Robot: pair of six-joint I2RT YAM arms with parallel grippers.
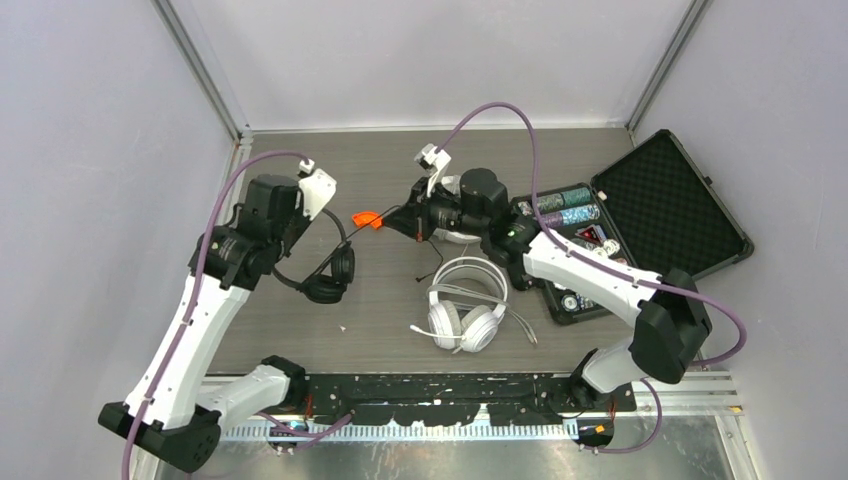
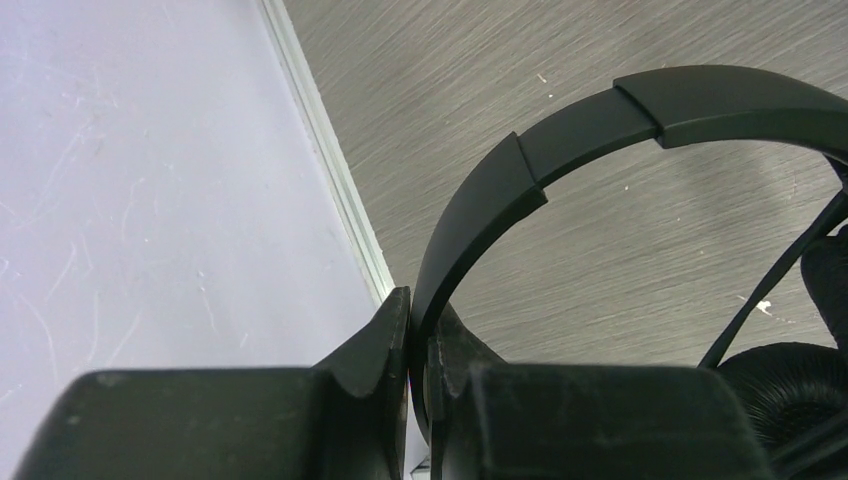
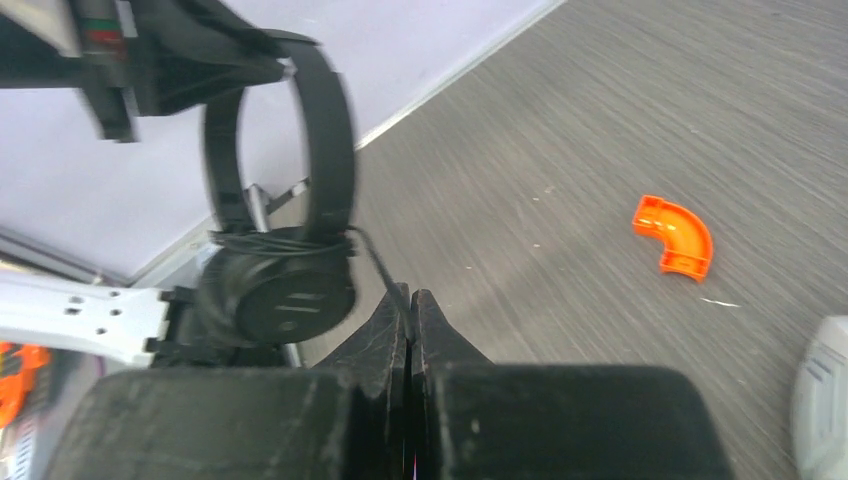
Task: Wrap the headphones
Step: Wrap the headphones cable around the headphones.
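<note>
Mid-wrap. Holding black on-ear headphones by the headband in the closed left end effector, aloft, left of the orange curved plastic piece. Pinching the thin black cord in the closed right end effector. Next, likely: carry cord round the cups, taut. Counted: one black pair, one white padded pair, maybe another half-hidden.

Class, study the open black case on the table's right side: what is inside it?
The case lid shows only dimpled foam. Its tray half holds rows of chips and a few small items. The right arm crosses the tray and hides the rest.
</note>
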